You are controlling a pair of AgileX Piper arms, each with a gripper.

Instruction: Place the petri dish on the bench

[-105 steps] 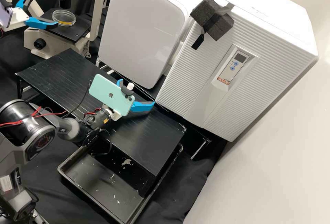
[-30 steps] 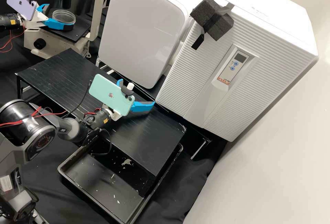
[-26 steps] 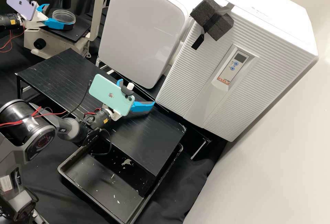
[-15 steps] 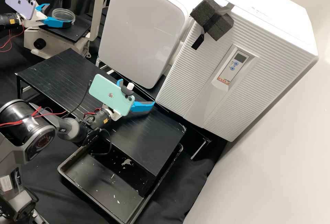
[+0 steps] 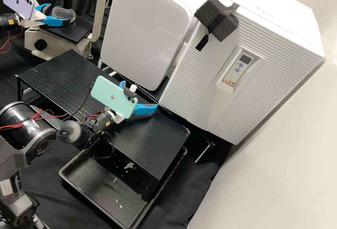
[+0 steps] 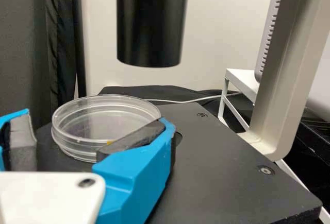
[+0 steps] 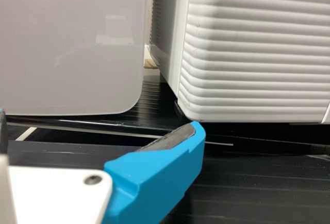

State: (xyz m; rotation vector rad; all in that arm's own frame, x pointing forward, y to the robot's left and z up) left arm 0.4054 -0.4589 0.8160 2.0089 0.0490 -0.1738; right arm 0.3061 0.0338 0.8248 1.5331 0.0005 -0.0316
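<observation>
In the high view my left gripper [image 5: 59, 13] is shut on the clear round petri dish [image 5: 64, 12], holding it just over the black microscope stage [image 5: 75, 32] at the upper left. The left wrist view has the petri dish [image 6: 105, 115] between the fingers of my left gripper [image 6: 77, 137], with a trace of yellow by the near pad. The black slatted bench [image 5: 66, 71] stands lower in the high view. Over its middle is my right gripper [image 5: 140, 94], open and holding nothing. In the right wrist view, the fingers of my right gripper [image 7: 100, 125] are wide apart.
A black microscope tube [image 6: 149, 23] hangs above the stage [image 6: 221, 167], with a pale upright frame [image 6: 283, 74] beside it. Two white appliances [image 5: 144, 28] [image 5: 196, 92] stand behind the bench. A black tray [image 5: 101, 187] lies at its front.
My left gripper came in over the stage and took hold of the dish. In the last half second, both have shifted slightly up and left in the high view. The right gripper has stayed put.
</observation>
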